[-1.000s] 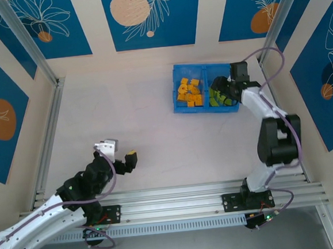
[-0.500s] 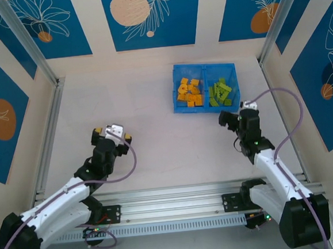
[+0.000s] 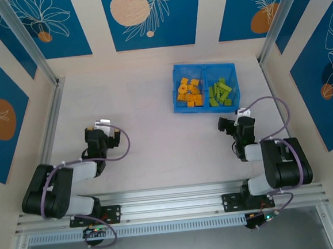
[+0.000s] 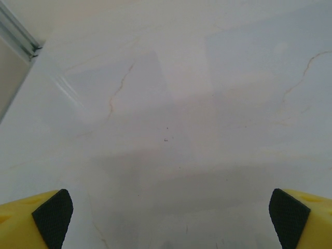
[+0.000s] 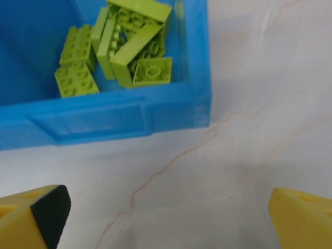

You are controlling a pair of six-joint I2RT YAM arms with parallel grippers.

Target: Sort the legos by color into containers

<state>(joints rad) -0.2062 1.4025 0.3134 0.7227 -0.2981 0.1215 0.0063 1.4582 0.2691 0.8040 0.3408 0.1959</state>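
The blue bin (image 3: pixel 203 67) stands at the back right of the table. Several orange-yellow legos (image 3: pixel 189 92) lie in its left compartment and several lime green legos (image 3: pixel 220 93) in its right one. In the right wrist view the green legos (image 5: pixel 129 46) lie heaped behind the bin's near wall (image 5: pixel 104 122). My right gripper (image 3: pixel 231 123) (image 5: pixel 168 218) is open and holds nothing, low over bare table just in front of the bin's right corner. My left gripper (image 3: pixel 102 131) (image 4: pixel 171 218) is open and holds nothing, over bare table at the left.
Aluminium rails run along the left side (image 3: pixel 50 133) and the near edge (image 3: pixel 172 196) of the table. Both arms are folded back close to their bases. The marbled tabletop (image 3: pixel 156 142) between the grippers is bare.
My right arm pulled back from over the bin's right compartment to the table in front of it, and its jaws opened wide. My left gripper came lower and moved left and toward the back of the table.
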